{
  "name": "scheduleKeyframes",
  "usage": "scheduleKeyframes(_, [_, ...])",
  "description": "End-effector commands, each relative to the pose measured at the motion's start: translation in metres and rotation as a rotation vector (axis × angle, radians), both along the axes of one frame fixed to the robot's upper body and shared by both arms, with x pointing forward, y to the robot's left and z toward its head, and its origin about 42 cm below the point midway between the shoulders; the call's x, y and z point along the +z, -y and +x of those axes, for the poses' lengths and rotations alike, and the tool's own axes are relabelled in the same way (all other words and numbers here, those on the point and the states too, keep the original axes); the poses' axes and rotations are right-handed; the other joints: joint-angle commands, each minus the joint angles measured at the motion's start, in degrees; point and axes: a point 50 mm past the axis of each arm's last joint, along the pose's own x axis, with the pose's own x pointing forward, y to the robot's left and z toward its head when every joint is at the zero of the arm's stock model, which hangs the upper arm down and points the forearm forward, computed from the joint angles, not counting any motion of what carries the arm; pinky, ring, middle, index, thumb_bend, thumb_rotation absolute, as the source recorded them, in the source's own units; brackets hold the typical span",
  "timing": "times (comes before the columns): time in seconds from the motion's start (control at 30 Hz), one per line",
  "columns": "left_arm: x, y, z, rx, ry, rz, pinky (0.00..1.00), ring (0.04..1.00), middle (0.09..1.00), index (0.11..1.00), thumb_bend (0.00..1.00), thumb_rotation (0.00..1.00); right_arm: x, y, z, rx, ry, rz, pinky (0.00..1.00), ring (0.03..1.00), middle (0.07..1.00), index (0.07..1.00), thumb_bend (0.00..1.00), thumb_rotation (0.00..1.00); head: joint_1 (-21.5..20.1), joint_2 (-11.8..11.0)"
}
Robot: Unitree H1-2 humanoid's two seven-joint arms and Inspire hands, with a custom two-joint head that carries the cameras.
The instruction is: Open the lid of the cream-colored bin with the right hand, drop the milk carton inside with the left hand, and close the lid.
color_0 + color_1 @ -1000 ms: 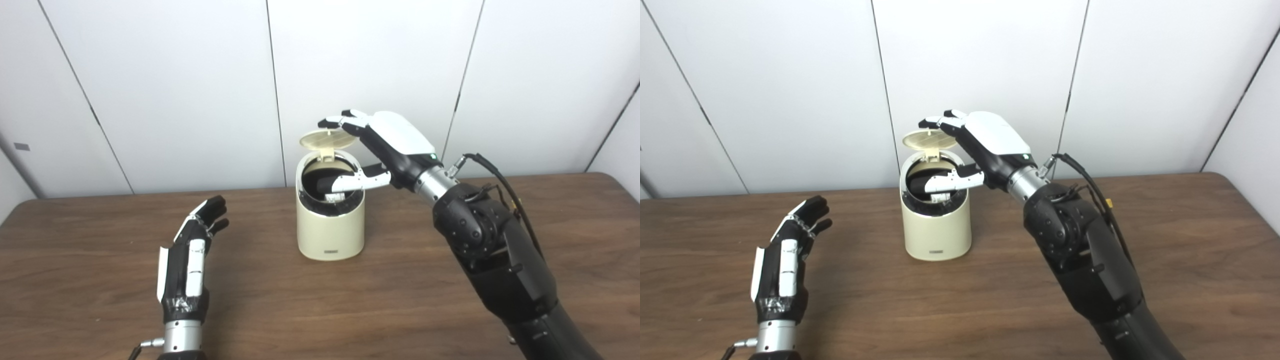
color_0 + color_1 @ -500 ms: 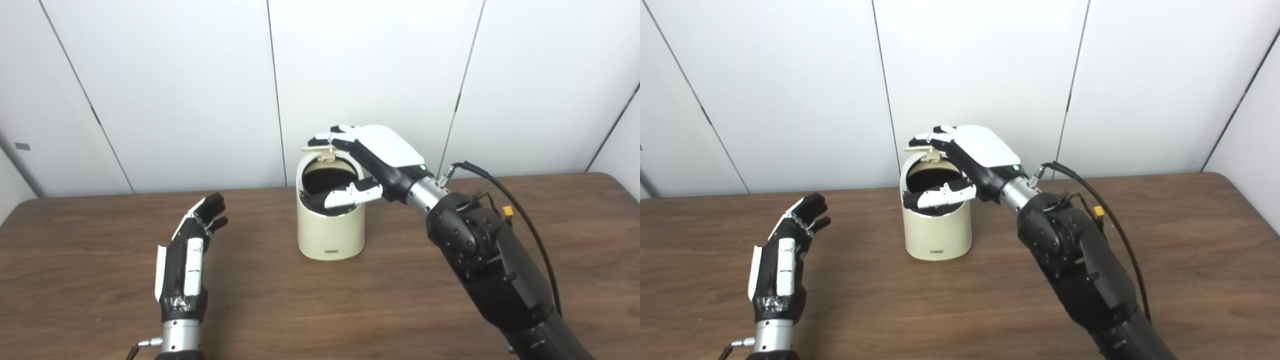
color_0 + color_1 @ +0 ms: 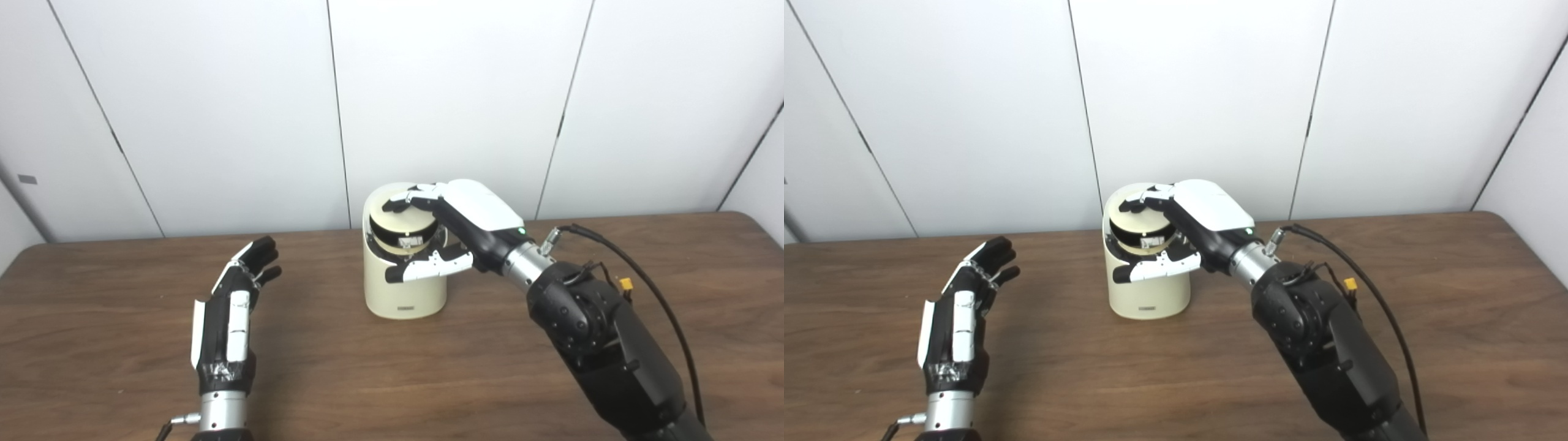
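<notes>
The cream-colored bin [image 3: 404, 288] stands upright at the middle of the brown table. Its round lid [image 3: 401, 222] lies down over the opening, with a dark gap showing under its front edge. My right hand [image 3: 465, 223] rests on top of the bin, fingers spread over the lid and the thumb in front of the rim; it holds nothing. My left hand [image 3: 229, 318] is open and empty, palm up-turned on edge, to the left of the bin and apart from it. A bit of the milk carton is in view inside the bin.
The brown wooden table [image 3: 122, 343] runs to a white panelled wall behind. A black cable [image 3: 637, 275] loops off my right forearm. Bare table lies to the left, front and right of the bin.
My right hand has come down and forward, pushing the lid from raised to lying over the bin's opening. My left hand has stayed in place.
</notes>
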Motion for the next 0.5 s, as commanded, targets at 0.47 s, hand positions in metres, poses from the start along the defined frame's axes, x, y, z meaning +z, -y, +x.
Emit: scheduleKeyframes(0.47, [0.022, 0.006, -0.001, -0.002, 0.067, 0.006, 0.79, 0.831, 0.834, 0.819, 0.62, 0.89, -0.003, -0.008, 0.018, -0.005, -0.064, -0.088, 0.90, 0.899, 0.793, 0.775, 0.80, 0.71, 0.6, 1.2])
